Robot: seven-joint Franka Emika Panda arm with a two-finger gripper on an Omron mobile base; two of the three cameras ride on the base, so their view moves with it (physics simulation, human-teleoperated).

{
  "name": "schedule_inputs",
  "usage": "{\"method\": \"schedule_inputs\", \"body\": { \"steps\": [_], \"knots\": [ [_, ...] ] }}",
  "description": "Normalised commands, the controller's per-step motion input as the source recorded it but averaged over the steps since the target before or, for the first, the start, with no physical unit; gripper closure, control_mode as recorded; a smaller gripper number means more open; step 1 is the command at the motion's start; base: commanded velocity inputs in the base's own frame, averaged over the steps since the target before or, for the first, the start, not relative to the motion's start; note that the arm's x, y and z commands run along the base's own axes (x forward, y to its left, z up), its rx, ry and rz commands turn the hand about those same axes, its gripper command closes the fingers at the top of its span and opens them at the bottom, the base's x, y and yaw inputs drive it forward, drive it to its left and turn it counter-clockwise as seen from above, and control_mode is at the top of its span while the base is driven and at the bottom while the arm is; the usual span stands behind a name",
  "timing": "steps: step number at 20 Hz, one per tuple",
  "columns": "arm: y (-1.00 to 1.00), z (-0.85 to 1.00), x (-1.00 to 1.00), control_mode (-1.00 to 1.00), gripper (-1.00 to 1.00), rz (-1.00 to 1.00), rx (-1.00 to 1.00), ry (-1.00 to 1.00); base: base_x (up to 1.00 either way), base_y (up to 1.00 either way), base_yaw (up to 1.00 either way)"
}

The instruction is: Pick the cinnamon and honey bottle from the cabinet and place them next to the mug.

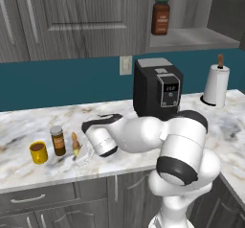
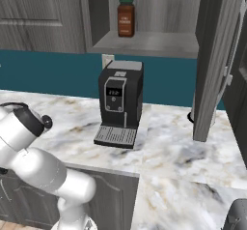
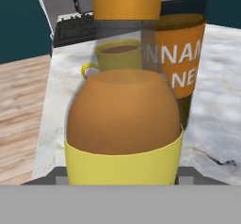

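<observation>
Our gripper (image 1: pixel 82 151) sits low over the counter (image 1: pixel 28 121), and the honey bottle (image 1: pixel 75 143) stands between its fingers; whether they grip it we cannot tell. The cinnamon (image 1: pixel 58 140) lies at one o'clock, and the mug (image 1: pixel 38 152) beyond.

Even, soft rendered light; faint shadows; no glare; slight low-resolution blur throughout.
</observation>
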Motion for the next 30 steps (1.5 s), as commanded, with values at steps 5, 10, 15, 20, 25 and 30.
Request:
{"method": "schedule_inputs", "body": {
  "steps": [5,10,15,20,25,30],
  "knots": [
    [0.16,-0.18,0.09,-1.00,1.00,-0.07,0.00,0.00,0.00,0.00,0.00],
    [0.00,-0.01,0.41,-1.00,1.00,-0.08,0.00,0.00,0.00,0.00,0.00],
    [0.00,-0.01,0.45,-1.00,1.00,-0.05,0.00,0.00,0.00,0.00,0.00],
    [0.00,-0.08,0.28,-1.00,1.00,-0.03,0.00,0.00,0.00,0.00,0.00],
    [0.03,-0.09,0.15,-1.00,1.00,-0.03,0.00,-0.02,0.00,0.00,0.00],
    [0.02,-0.14,0.03,-1.00,1.00,-0.02,0.00,-0.04,0.00,0.00,0.00]
  ]
}}
